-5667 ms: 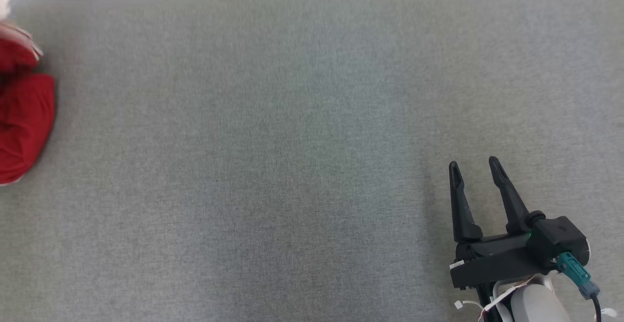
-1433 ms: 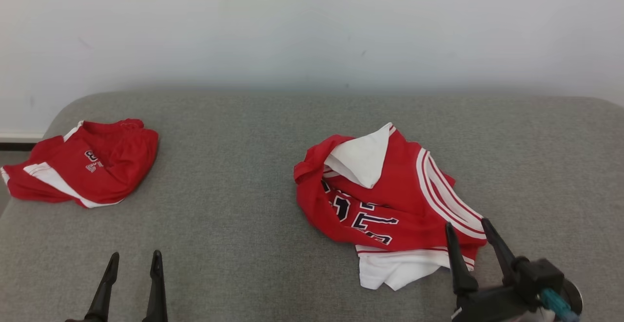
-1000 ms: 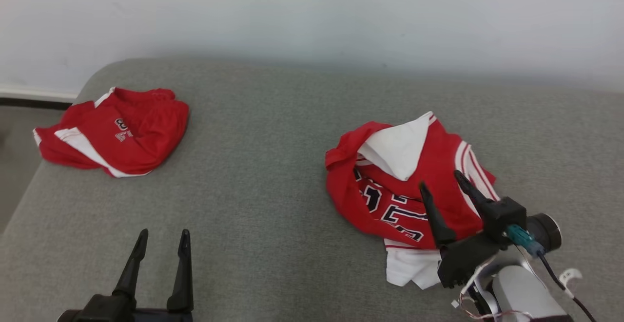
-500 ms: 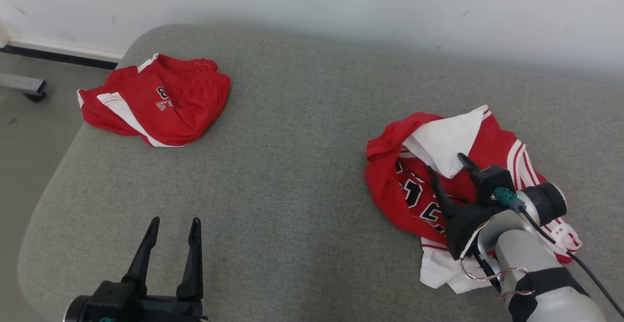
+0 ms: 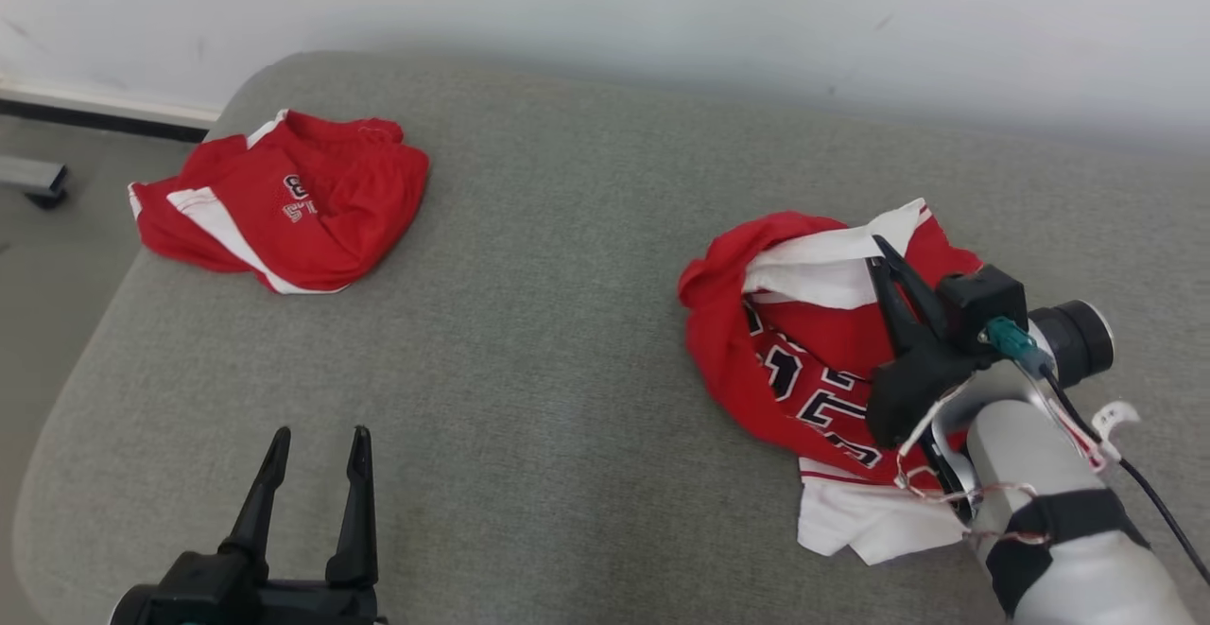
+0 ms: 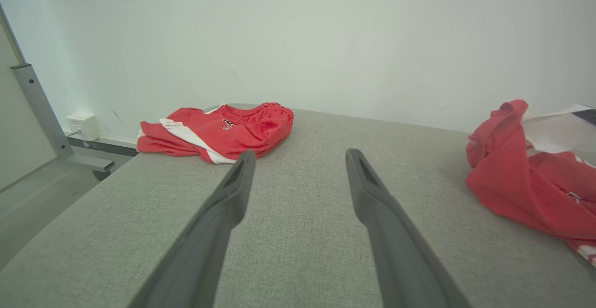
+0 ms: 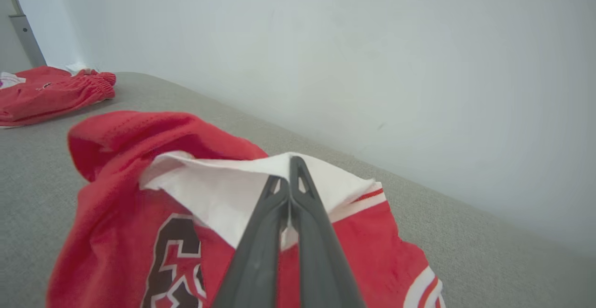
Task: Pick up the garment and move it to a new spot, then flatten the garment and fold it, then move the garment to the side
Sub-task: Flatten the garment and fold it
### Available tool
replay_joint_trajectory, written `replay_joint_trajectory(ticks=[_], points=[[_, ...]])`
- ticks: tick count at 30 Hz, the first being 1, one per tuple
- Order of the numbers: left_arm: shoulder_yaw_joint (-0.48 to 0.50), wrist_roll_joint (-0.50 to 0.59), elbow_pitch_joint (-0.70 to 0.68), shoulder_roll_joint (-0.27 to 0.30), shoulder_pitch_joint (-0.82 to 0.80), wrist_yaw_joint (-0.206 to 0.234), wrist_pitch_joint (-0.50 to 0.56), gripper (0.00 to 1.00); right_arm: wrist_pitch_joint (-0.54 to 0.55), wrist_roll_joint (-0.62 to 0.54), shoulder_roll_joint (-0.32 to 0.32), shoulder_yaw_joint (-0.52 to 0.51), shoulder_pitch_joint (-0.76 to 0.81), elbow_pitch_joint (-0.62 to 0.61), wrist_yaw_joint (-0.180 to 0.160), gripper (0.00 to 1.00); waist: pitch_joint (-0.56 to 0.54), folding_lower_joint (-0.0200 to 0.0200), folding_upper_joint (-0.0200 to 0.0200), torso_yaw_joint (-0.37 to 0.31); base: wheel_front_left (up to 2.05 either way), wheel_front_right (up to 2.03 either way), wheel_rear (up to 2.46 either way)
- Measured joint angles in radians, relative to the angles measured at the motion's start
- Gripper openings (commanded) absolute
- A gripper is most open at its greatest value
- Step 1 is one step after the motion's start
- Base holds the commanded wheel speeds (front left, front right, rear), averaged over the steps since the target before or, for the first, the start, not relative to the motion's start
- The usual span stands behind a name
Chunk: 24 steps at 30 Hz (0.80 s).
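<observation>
Jersey (image 5: pixel 723 341) on the grey cushion (image 5: pixel 567 322), right gripper (image 5: pixel 874 242) clamped on its white flap (image 5: pixel 813 270).
Nearest, the left gripper (image 5: pixel 319 436) hung spread and empty, the jersey well apart at its 2 o'clock; the right gripper's tips met on the flap at the heap's 12 o'clock end, so a lift would likely trail the rest toward 6. Red shorts (image 5: pixel 312 209) lay beyond, at the cushion's 10 o'clock corner.

Garment (image 5: pixel 718 351) lettering partly behind right tool (image 5: pixel 876 249); shorts (image 5: pixel 312 228) print probably illegible.
</observation>
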Motion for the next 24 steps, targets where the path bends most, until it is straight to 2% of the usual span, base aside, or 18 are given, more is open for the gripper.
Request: replay_joint_trajectory(ticks=[7, 14, 24], points=[[0.008, 0.005, -0.004, 0.001, 0.032, 0.000, 0.000, 1.00, -0.002, 0.011, -0.033, -0.031, 0.184, -0.287, 0.000, 0.00, -0.035, -0.0001, 0.0000, -0.065, 0.00, 0.00, 0.00], [0.016, 0.007, -0.009, -0.002, 0.060, 0.000, 0.000, 1.00, -0.002, 0.016, -0.069, -0.112, 0.442, -0.567, 0.000, 0.00, -0.065, -0.0001, 0.0000, -0.142, 0.00, 0.00, 0.00], [0.026, 0.011, -0.010, -0.003, 0.075, 0.000, 0.000, 1.00, 0.019, 0.016, -0.044, -0.257, 0.793, -0.805, 0.000, 0.00, -0.093, -0.0002, -0.0001, -0.238, 0.00, 0.00, 0.00]])
